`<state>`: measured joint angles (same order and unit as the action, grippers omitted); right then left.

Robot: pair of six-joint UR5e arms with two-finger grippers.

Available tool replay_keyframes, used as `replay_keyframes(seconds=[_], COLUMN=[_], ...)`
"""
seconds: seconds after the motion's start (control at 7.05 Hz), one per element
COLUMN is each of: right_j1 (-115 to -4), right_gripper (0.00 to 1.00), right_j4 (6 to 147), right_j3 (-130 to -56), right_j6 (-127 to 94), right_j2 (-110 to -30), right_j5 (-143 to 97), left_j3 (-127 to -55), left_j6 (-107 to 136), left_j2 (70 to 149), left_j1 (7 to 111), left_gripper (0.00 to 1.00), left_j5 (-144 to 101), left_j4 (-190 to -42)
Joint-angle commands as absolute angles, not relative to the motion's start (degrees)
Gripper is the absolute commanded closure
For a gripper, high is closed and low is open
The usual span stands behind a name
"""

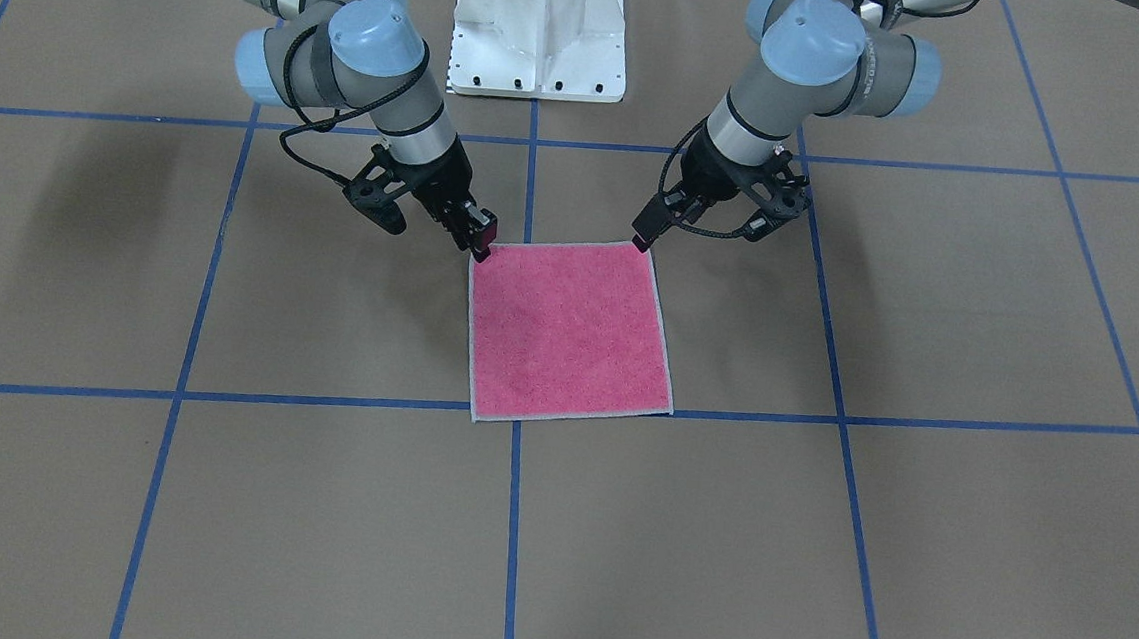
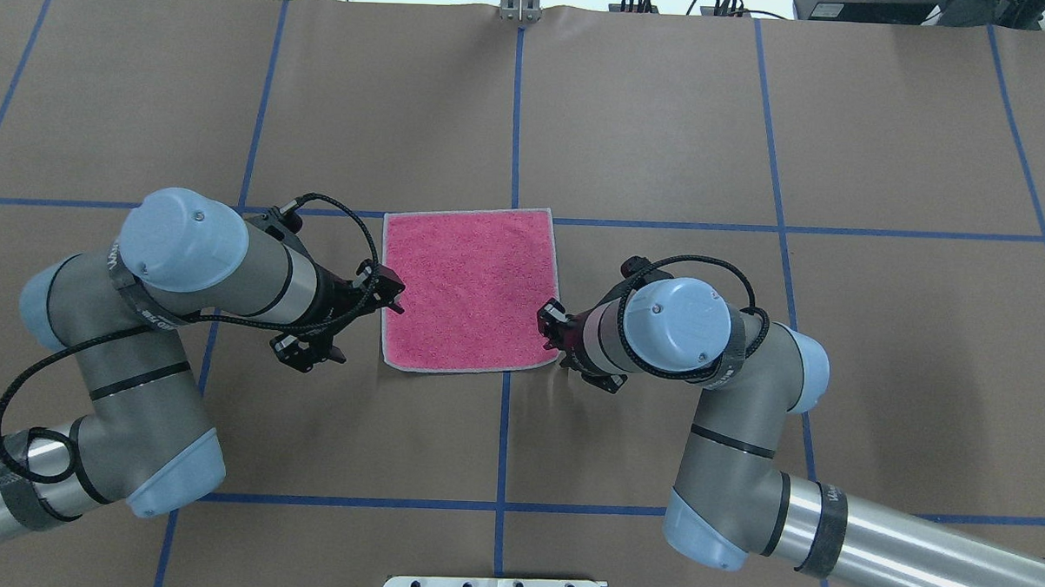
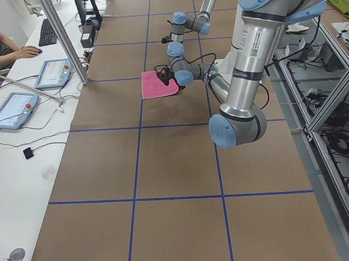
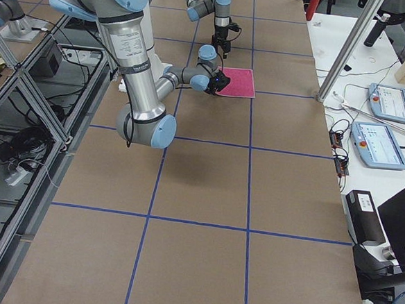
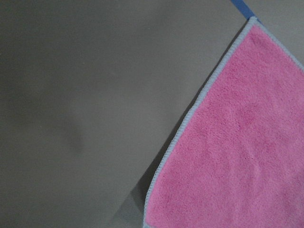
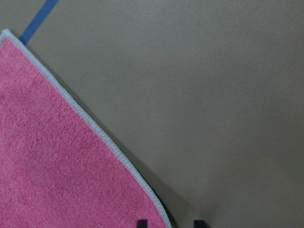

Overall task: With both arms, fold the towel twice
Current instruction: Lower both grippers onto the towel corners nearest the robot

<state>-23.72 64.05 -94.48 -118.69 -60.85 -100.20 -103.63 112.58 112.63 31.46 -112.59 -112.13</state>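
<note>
Showing towel flat, pink face up, on desk between right claw, parted astride its edging, and left claw, opening not discernible; risk of slip from shallow corner pinch, skewing first fold
</note>
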Motion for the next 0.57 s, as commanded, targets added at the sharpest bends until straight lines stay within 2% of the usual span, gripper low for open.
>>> replay_keyframes(seconds=[0.0,0.43], right_j1=[-23.73,-22.25], right_gripper=[0.62,0.57], right_j4=[64.34,64.25], right_j3=[-95.19,-95.1], right_j6=[-118.74,-118.83], right_j2=[-61.17,-61.61], right_j5=[-100.11,-97.93], left_j3=[-103.53,-103.54], left_j6=[112.68,112.94], left_j2=[112.85,112.76], left_j1=[31.46,31.46], left_gripper=[0.01,0.01], left_j5=[-112.67,-112.59], left_j4=[-112.06,-112.06])
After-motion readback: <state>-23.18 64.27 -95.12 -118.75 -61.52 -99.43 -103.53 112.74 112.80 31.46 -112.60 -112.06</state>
